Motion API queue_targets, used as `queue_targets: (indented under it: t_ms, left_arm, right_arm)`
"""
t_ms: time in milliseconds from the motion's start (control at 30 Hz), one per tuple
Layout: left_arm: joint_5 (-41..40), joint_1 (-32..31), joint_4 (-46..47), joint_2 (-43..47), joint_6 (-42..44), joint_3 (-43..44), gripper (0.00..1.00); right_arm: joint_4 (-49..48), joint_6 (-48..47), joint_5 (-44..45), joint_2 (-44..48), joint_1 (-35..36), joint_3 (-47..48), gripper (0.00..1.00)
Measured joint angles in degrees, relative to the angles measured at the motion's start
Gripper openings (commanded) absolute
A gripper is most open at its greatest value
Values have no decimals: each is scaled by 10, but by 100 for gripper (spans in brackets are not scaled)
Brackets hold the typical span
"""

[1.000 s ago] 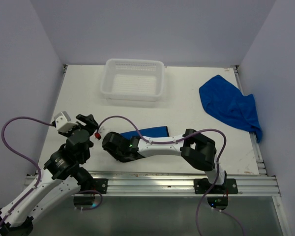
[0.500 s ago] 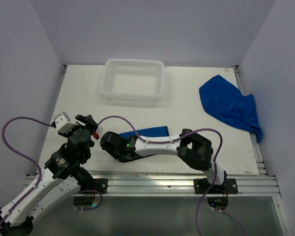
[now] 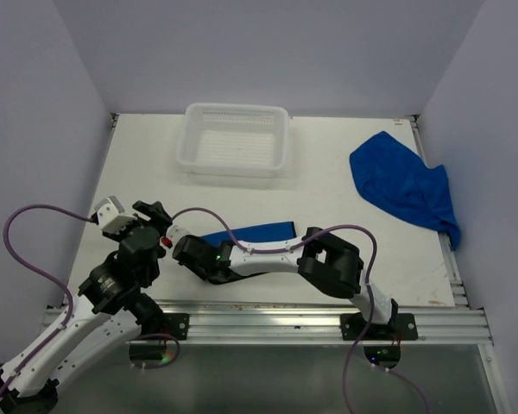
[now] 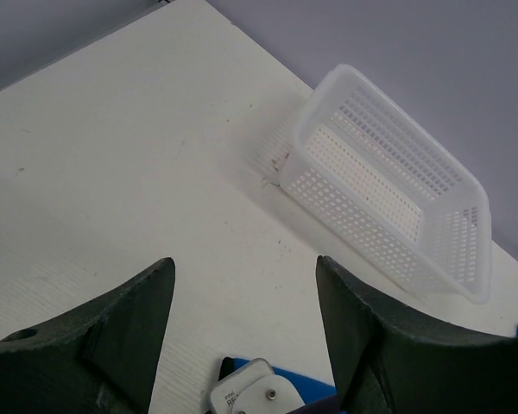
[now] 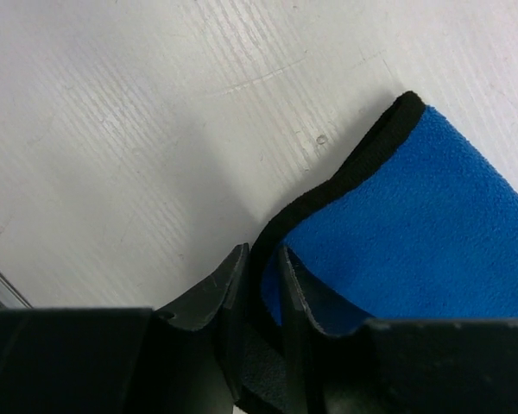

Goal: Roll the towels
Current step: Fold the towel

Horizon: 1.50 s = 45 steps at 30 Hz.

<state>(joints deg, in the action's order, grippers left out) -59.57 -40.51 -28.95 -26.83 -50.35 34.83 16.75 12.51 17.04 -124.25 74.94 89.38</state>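
One royal-blue towel (image 3: 261, 230) lies flat near the table's front, partly hidden under my right arm. In the right wrist view its dark hemmed edge (image 5: 345, 177) curls up between my right gripper's (image 5: 261, 259) jaws, which are shut on it. That gripper (image 3: 185, 251) sits at the towel's left end. A second blue towel (image 3: 403, 187) lies crumpled at the right side of the table. My left gripper (image 3: 155, 221) hovers just left of the right one, open and holding nothing (image 4: 244, 267).
A white perforated plastic basket (image 3: 234, 166) stands at the back centre, with nothing in it (image 4: 388, 207). The right wrist camera housing (image 4: 246, 392) shows between my left fingers. Purple cables loop over both arms. A metal rail (image 3: 285, 319) runs along the front edge.
My right gripper and arm have shifted a little to the left, its jaws closing tighter on the towel's edge. The left arm has barely moved.
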Motion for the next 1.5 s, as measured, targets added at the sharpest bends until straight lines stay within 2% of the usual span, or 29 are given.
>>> queue_targets:
  t_ms: [100,533,900,1000,1233,1333,1500]
  left_arm:
    - [0,0,0,0,0,0,70]
    - [3,0,0,0,0,0,70]
    - [2,0,5,7,0,0,70]
    - [2,0,6,7,0,0,70]
    - [2,0,5,6,1,0,70]
    - [2,0,5,6,2,0,70]
    - [3,0,5,4,2,0,70]
  right_arm:
    - [0,-2,4,0,0,1,14]
    - [6,-1,11,3,0,1,3]
    - [35,3,10,51,-6,0,5]
    - [40,4,8,60,-8,-5,10]
    - [43,8,-14,66,-11,-9,6]
    - [43,10,-20,66,-11,-10,0]
    - [45,11,-33,67,-11,-11,0]
